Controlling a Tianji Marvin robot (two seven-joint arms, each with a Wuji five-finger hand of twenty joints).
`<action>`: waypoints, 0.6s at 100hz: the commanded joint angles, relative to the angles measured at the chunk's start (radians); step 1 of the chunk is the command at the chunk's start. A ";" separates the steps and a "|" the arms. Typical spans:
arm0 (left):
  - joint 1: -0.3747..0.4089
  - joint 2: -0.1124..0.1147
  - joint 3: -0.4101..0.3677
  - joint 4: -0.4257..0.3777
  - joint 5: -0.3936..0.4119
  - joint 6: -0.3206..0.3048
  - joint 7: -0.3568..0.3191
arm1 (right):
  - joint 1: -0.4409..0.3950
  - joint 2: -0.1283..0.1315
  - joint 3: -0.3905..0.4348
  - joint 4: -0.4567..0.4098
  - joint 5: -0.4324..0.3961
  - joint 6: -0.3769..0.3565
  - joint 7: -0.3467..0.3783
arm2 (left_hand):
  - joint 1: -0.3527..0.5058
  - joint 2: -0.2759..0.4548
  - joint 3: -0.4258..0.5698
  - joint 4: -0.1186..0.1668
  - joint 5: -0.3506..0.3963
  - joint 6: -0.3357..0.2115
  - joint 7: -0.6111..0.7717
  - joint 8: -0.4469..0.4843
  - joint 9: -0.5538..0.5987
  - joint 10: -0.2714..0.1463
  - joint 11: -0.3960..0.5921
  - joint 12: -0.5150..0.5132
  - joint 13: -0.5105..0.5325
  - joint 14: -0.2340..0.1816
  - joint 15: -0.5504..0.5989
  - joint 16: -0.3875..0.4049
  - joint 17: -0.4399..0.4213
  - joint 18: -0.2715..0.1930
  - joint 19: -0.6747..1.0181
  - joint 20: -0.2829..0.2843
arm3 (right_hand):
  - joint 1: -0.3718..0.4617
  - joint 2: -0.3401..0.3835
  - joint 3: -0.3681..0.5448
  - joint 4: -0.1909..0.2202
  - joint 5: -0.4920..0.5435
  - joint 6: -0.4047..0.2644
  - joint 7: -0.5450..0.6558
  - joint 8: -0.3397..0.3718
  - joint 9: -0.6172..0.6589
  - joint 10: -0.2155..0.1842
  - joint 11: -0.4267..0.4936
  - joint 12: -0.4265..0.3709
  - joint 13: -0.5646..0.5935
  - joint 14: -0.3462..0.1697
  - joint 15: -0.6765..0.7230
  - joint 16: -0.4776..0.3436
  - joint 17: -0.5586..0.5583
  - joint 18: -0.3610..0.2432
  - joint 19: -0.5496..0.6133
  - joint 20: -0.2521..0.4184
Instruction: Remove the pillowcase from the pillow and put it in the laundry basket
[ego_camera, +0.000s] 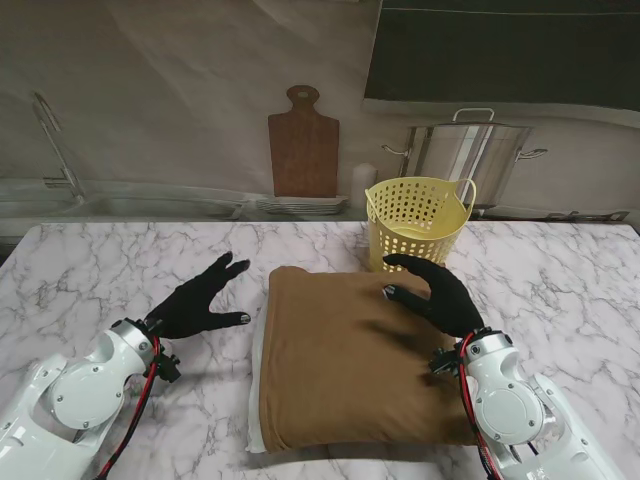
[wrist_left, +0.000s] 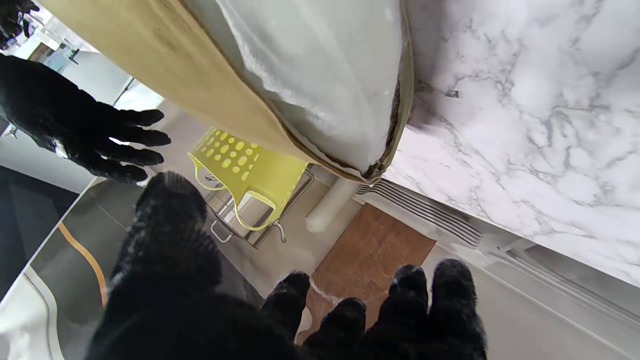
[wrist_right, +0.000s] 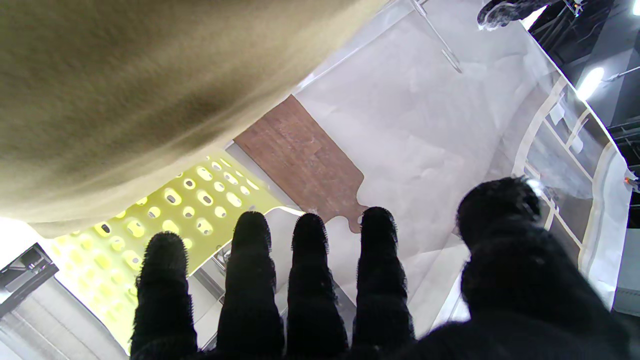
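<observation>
Right now a white marble-veined table fills the room's middle, with a wooden cutting board and steel pot at twelve o'clock. Soft brown pillowcase still sheathes the white pillow, centre. Perforated yellow laundry basket stands at one o'clock. Left hand hovers at nine, fingers spread, empty. Right hand hovers splayed over the cloth's far right corner, grasping nothing.

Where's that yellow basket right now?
In the stand's view the laundry basket stands on the marble table, right of centre, just beyond the pillow's far edge, in front of the steel pot.
</observation>
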 joint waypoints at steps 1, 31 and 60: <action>0.004 0.005 0.005 0.003 0.027 -0.012 -0.008 | -0.011 -0.001 0.001 -0.008 -0.004 -0.001 -0.004 | -0.022 -0.051 -0.001 0.010 -0.037 -0.014 -0.006 -0.032 -0.029 0.002 -0.004 0.003 0.011 -0.035 0.019 -0.012 0.019 -0.050 -0.085 -0.001 | -0.024 0.025 -0.013 -0.015 -0.005 -0.006 -0.022 -0.007 -0.010 -0.015 -0.025 -0.005 -0.020 -0.007 -0.015 -0.009 -0.014 -0.005 -0.018 0.015; 0.001 0.013 0.051 0.028 0.110 -0.055 0.002 | -0.020 -0.001 0.000 -0.015 -0.010 -0.004 -0.008 | 0.103 -0.094 0.019 0.035 0.091 0.101 0.156 0.287 0.180 0.024 0.145 0.413 0.147 -0.062 0.231 0.391 0.069 -0.112 0.474 0.391 | -0.026 0.025 -0.011 -0.015 -0.004 -0.006 -0.022 -0.007 -0.012 -0.013 -0.025 -0.005 -0.021 -0.009 -0.015 -0.009 -0.016 -0.004 -0.020 0.015; -0.002 0.034 0.070 0.023 0.088 -0.047 -0.108 | -0.031 -0.002 0.012 -0.021 -0.014 -0.017 -0.018 | 0.182 -0.071 0.046 0.077 0.158 -0.071 0.327 0.592 0.207 0.013 0.291 0.709 0.176 -0.069 0.368 0.740 0.089 -0.120 0.610 0.544 | -0.028 0.024 -0.009 -0.015 -0.002 -0.007 -0.021 -0.006 -0.011 -0.014 -0.024 -0.005 -0.022 -0.008 -0.016 -0.009 -0.017 -0.004 -0.021 0.016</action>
